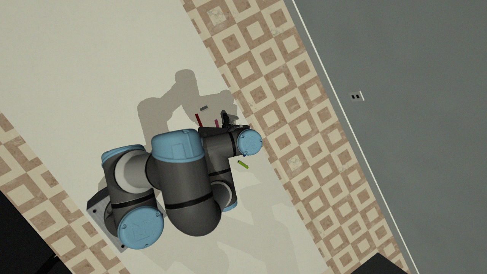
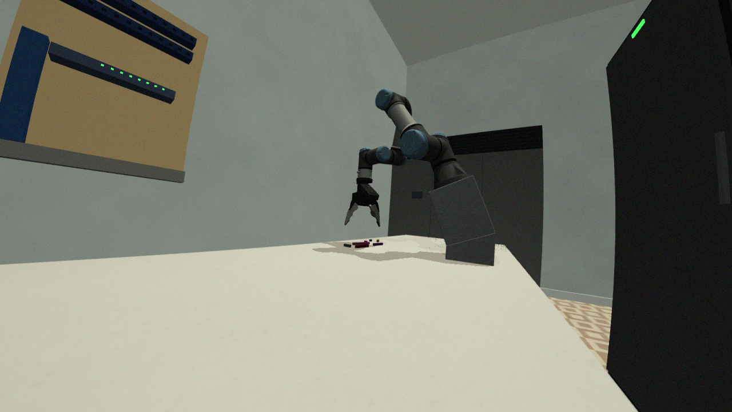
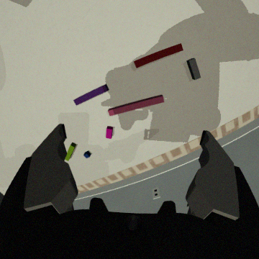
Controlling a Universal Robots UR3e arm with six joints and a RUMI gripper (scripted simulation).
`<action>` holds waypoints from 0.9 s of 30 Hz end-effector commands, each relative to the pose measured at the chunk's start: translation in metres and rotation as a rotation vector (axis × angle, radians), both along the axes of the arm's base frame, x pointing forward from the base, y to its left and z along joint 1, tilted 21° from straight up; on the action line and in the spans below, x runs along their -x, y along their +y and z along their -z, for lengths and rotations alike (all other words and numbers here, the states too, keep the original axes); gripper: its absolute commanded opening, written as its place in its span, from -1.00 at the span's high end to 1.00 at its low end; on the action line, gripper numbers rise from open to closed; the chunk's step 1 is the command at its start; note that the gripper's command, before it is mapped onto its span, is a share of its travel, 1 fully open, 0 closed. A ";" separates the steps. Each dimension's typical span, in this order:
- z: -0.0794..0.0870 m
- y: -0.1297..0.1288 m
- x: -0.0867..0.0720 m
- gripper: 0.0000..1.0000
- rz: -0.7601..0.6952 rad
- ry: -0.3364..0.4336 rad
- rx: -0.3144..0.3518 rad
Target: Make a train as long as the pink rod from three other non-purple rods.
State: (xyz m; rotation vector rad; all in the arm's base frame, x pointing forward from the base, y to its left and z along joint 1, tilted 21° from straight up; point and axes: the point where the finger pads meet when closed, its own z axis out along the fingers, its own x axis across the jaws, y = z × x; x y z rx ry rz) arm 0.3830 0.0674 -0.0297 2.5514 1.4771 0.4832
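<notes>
In the wrist view the rods lie apart on the pale table. The pink rod (image 3: 136, 105) is in the middle, the red rod (image 3: 158, 55) above it, a short grey rod (image 3: 193, 68) at the right. A purple rod (image 3: 91, 95) lies left of the pink one. A small magenta rod (image 3: 109, 132), a tiny blue rod (image 3: 87, 154) and a lime rod (image 3: 70, 151) lie lower left, near my left finger. My gripper (image 3: 133, 128) (image 2: 362, 219) is open and empty, high above the rods. The overhead view shows the grey rod (image 1: 203, 108), red rod (image 1: 198, 120), pink rod (image 1: 216, 123) and lime rod (image 1: 242, 164); my arm hides the others.
The table's edge runs close to the rods, with checkered floor (image 1: 289, 112) beyond it. My arm's base (image 1: 102, 211) stands on the table. A dark cabinet (image 2: 670, 205) stands to the right of the table.
</notes>
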 end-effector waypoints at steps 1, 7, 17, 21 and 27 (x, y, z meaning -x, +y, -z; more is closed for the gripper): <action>-0.001 0.004 0.000 -1.00 -0.157 -0.011 0.057; -0.001 0.007 0.001 -1.00 -0.250 -0.015 0.092; -0.002 0.014 0.001 -1.00 -0.410 -0.023 0.152; -0.002 0.015 0.002 -1.00 -0.442 -0.025 0.165; -0.002 0.018 0.002 -1.00 -0.518 -0.029 0.193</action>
